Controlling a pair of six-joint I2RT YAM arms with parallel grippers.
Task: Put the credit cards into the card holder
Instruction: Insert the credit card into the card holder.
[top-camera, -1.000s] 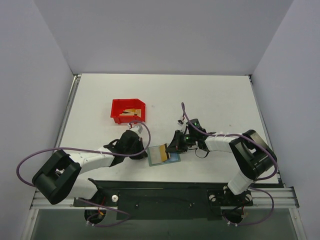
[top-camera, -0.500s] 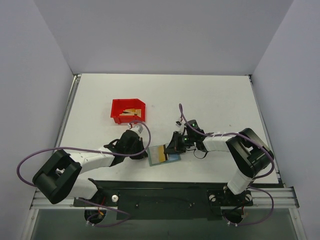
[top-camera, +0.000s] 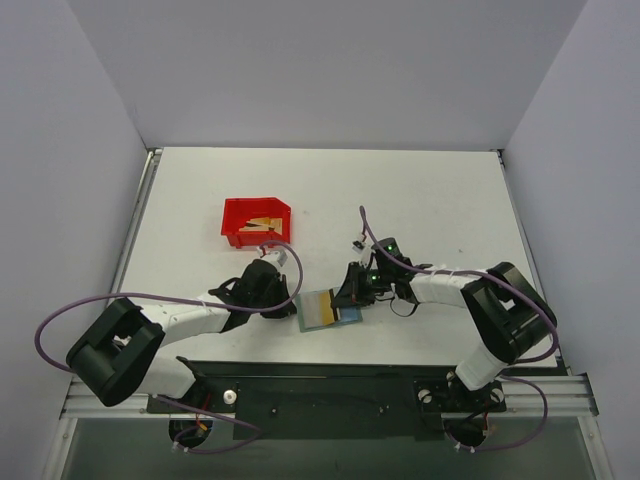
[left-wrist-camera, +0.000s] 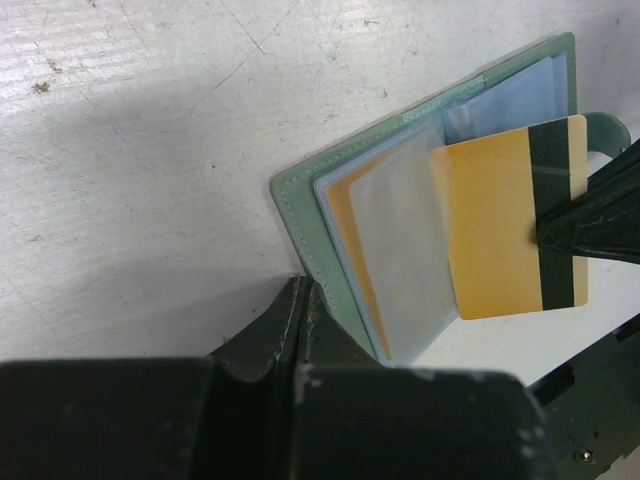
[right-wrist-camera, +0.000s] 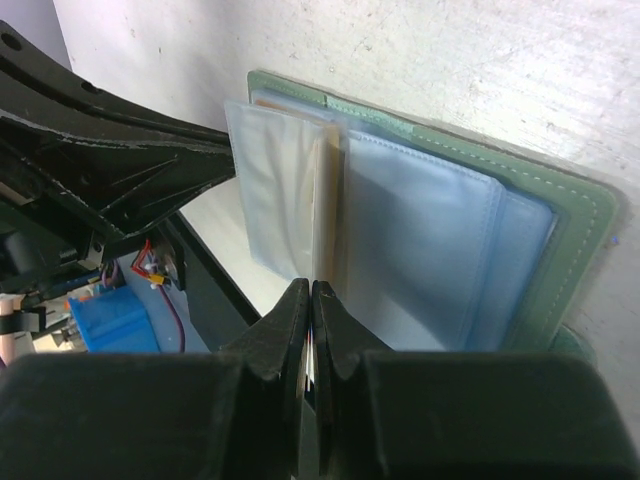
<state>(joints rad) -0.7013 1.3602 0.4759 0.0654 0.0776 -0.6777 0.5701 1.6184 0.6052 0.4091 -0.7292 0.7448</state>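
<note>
The card holder (top-camera: 348, 316) lies open near the table's front edge, grey-green outside (left-wrist-camera: 300, 210) with light blue pockets (right-wrist-camera: 430, 230). My right gripper (top-camera: 350, 290) (right-wrist-camera: 311, 290) is shut on a gold credit card (left-wrist-camera: 500, 230) with a dark stripe. It holds the card by the striped end, over the pockets. In the right wrist view the card shows edge-on (right-wrist-camera: 322, 200) between two pocket leaves. Another gold card (left-wrist-camera: 345, 215) shows through a clear sleeve. My left gripper (top-camera: 285, 308) (left-wrist-camera: 300, 290) is shut, its tips resting at the wallet's left edge with nothing between them.
A red plastic bin (top-camera: 236, 213) stands behind the left arm and holds more gold-tan cards (top-camera: 262, 224). The black rail at the table's front edge (top-camera: 330, 385) runs just below the wallet. Grey walls close in the table on three sides.
My right gripper has edged the card slightly right over the wallet. The left arm has not moved.
</note>
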